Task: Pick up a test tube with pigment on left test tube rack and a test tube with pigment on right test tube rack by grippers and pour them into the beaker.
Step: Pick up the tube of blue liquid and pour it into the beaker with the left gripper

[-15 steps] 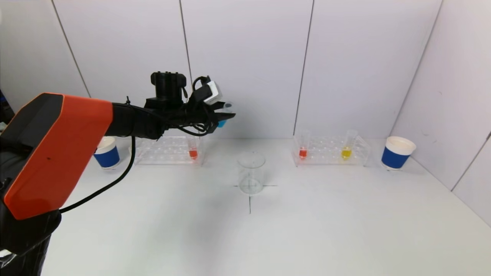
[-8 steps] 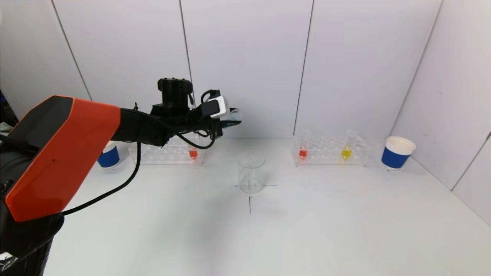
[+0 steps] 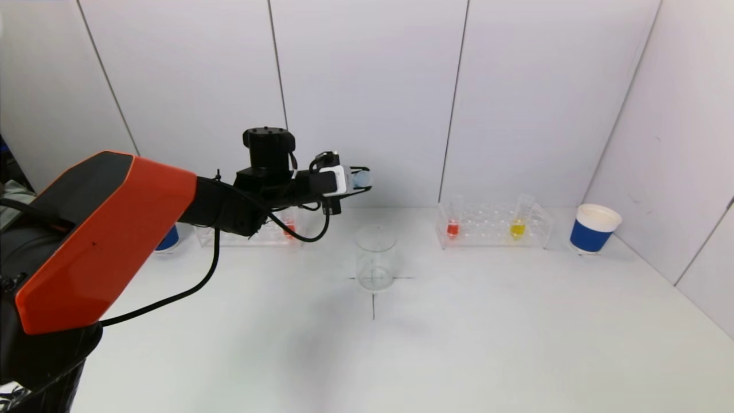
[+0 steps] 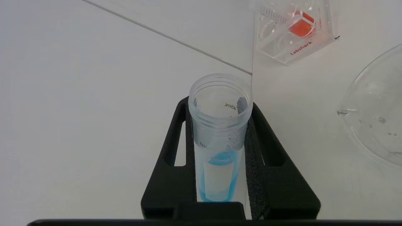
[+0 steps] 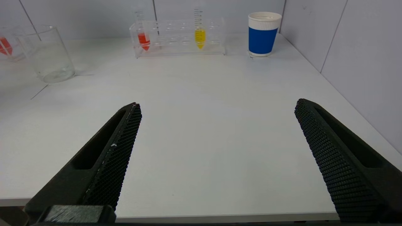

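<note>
My left gripper [image 3: 356, 182] is shut on a clear test tube with blue pigment [image 4: 220, 138], held tilted in the air, up and a little left of the glass beaker [image 3: 375, 258]. The tube's open mouth [image 3: 361, 179] points toward the beaker side. The beaker's rim also shows in the left wrist view [image 4: 373, 110]. The left rack [image 3: 246, 229] holds a tube with red pigment [image 3: 289, 228]. The right rack [image 3: 494, 225] holds a red tube [image 3: 453, 228] and a yellow tube [image 3: 518, 228]. My right gripper [image 5: 216, 113] is open and empty, held well above the table's near edge, out of the head view.
A blue-and-white paper cup [image 3: 594, 228] stands right of the right rack; another [image 3: 168, 238] is partly hidden behind my left arm. White walls close off the back and right. A black cross marks the table under the beaker.
My left gripper has moved right and slightly down with the blue tube, closer to above the beaker, and the tube has tipped further over. The right gripper shows only now.
</note>
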Controlling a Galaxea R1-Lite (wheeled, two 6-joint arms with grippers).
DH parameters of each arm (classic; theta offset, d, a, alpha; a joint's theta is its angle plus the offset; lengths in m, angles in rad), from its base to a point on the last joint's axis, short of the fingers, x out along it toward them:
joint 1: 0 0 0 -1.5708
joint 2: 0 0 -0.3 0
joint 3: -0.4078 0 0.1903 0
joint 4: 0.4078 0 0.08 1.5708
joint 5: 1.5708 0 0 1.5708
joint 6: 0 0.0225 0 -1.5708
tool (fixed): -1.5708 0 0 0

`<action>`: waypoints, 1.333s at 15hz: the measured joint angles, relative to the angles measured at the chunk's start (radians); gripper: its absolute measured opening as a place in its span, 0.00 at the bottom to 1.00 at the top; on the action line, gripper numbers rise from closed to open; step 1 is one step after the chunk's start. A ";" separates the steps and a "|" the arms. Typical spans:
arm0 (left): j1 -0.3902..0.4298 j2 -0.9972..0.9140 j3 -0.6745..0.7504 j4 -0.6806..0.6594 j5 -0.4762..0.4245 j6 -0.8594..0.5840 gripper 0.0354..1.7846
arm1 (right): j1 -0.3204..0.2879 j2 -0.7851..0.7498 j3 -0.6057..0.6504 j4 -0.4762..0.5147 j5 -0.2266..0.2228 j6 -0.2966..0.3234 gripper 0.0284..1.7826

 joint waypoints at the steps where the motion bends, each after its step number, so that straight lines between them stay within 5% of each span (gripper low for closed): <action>1: -0.004 -0.001 0.012 -0.006 -0.011 0.019 0.24 | 0.000 0.000 0.000 0.000 0.000 0.000 1.00; 20: -0.016 0.009 0.085 -0.076 -0.027 0.393 0.24 | 0.000 0.000 0.000 0.000 0.000 0.000 1.00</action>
